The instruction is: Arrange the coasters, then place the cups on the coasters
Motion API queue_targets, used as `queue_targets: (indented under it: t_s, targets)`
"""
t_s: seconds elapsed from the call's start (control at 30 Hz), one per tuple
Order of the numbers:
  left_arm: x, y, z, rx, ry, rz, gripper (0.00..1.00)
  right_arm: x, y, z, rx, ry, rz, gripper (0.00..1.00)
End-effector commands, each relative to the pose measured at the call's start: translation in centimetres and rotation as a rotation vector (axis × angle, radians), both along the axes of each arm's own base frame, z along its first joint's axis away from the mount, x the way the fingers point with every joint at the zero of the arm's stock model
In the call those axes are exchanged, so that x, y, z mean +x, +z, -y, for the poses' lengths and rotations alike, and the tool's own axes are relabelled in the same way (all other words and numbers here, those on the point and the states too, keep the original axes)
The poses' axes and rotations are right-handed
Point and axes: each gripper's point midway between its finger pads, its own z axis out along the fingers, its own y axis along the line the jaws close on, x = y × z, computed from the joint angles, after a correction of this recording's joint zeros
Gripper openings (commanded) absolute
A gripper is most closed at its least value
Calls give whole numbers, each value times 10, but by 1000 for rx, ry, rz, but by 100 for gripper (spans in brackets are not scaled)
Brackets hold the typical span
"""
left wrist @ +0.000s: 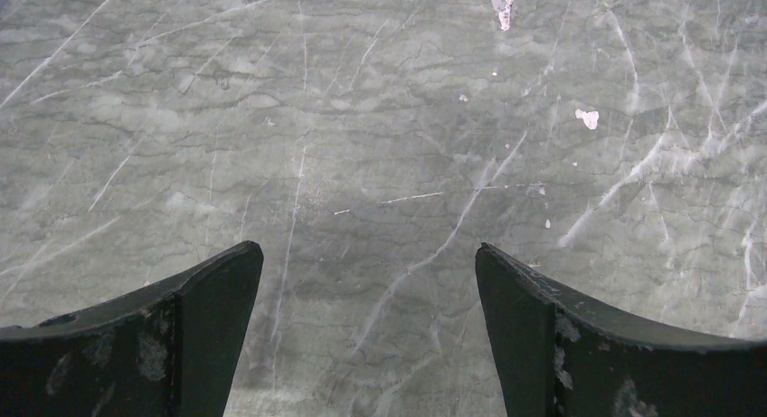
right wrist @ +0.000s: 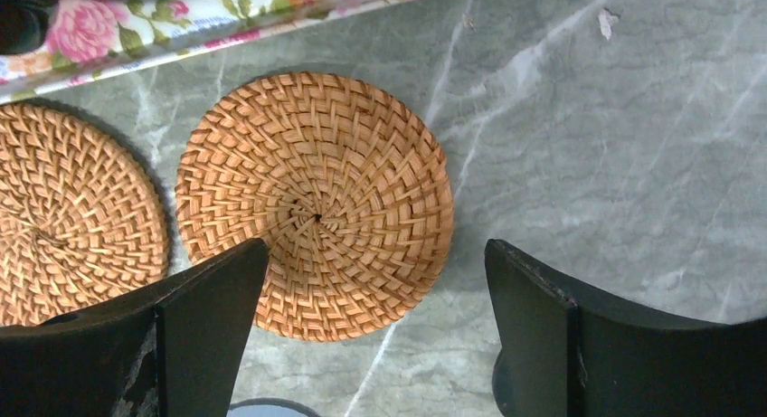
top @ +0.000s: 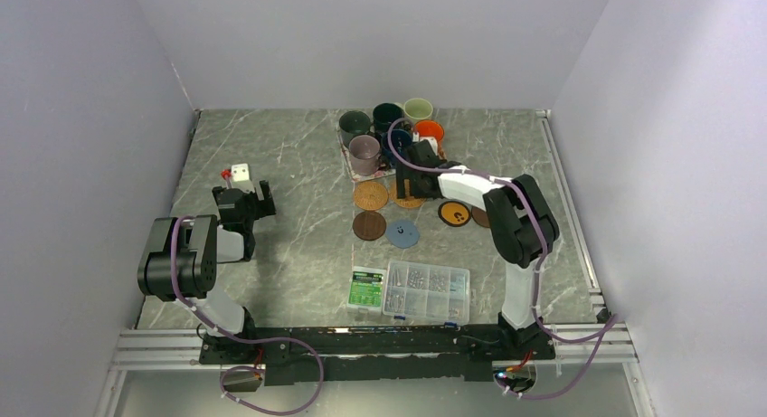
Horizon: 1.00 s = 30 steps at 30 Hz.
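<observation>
Several cups stand on the floral tray (top: 349,168): dark grey-green (top: 354,124), dark teal (top: 388,116), pale cream (top: 418,108), orange (top: 430,130), mauve-grey (top: 364,152), and navy (top: 399,139) half hidden. The coasters lie in front of it: two woven tan (top: 370,194) (right wrist: 315,204), a dark brown (top: 368,225), a light blue (top: 402,233), a black-and-orange (top: 454,213), and a second brown (top: 480,218) beside the arm. My right gripper (right wrist: 373,254) hangs open above the right-hand woven coaster. My left gripper (left wrist: 369,254) is open over bare table at the left.
A clear plastic screw box (top: 427,292) and a green packet (top: 366,289) lie at the near middle. A small white block with a red piece (top: 239,173) is part of my left gripper (top: 244,193). Walls close in on three sides.
</observation>
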Motion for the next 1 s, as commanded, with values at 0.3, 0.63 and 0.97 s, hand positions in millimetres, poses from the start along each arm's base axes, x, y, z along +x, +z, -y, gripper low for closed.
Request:
queue_targets:
  t_s: [0.3,0.63,0.97]
  targets:
    - [6,11,1,9,-14,47,94,-47,-1,27,-61,-11,-60,94]
    - [6,11,1,9,-16,49,94,-65,6,31,-75,-12,-60,94]
    - [6,11,1,9,-16,48,94,-49,42,18,-62,14,9,95]
